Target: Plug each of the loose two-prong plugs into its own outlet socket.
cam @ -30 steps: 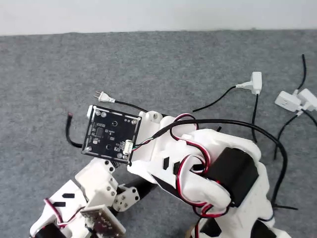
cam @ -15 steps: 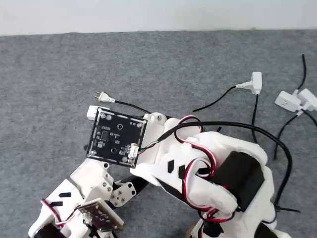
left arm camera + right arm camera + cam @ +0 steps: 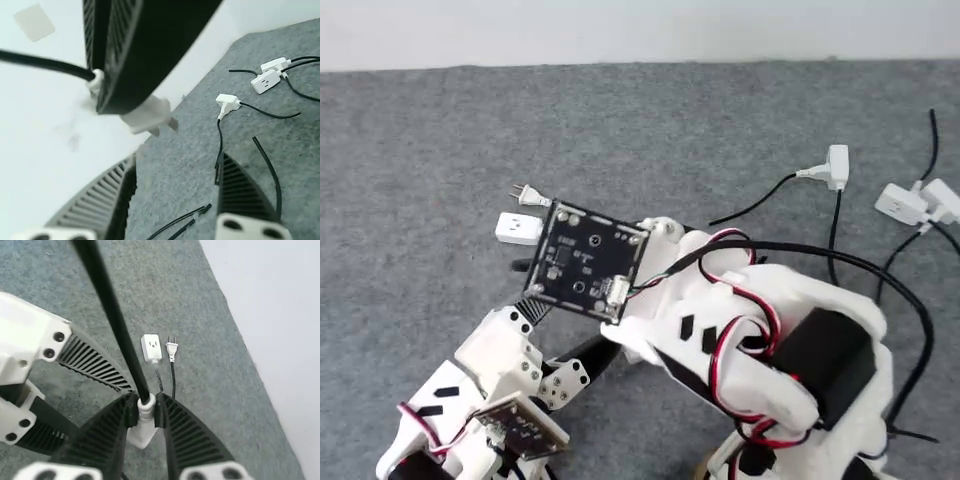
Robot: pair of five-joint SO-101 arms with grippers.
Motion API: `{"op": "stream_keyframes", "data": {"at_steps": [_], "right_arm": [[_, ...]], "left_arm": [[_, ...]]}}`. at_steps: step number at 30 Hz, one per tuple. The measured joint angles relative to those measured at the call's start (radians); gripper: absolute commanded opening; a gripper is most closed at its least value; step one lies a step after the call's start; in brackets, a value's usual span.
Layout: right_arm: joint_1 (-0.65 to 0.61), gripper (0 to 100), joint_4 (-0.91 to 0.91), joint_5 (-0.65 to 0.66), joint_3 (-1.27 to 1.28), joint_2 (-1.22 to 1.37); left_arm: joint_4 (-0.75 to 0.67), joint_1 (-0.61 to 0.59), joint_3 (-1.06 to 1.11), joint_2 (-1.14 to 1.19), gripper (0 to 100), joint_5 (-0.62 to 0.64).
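Two-prong plug (image 3: 139,432): clamped in the right gripper (image 3: 145,407), bottom centre of the right wrist view. That arm has shifted rightward in the high view, uncovering the outlet socket (image 3: 518,228) left of centre; insertion pending. Left gripper (image 3: 177,165): jaws apart.

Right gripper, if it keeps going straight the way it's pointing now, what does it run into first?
Most likely the white outlet socket on the carpet, dead ahead of the right gripper, which is shut on a white plug. A loose two-prong plug lies beside the socket; depth is hard to judge.
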Motion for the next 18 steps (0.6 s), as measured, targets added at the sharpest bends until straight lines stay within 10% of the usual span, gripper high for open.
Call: {"op": "stream_keyframes", "data": {"at_steps": [18], "right_arm": [[0.008,0.7,0.000,0.000,0.138,0.000]], "left_arm": [[0.031,0.000,0.060,0.000,25,0.020]]}}
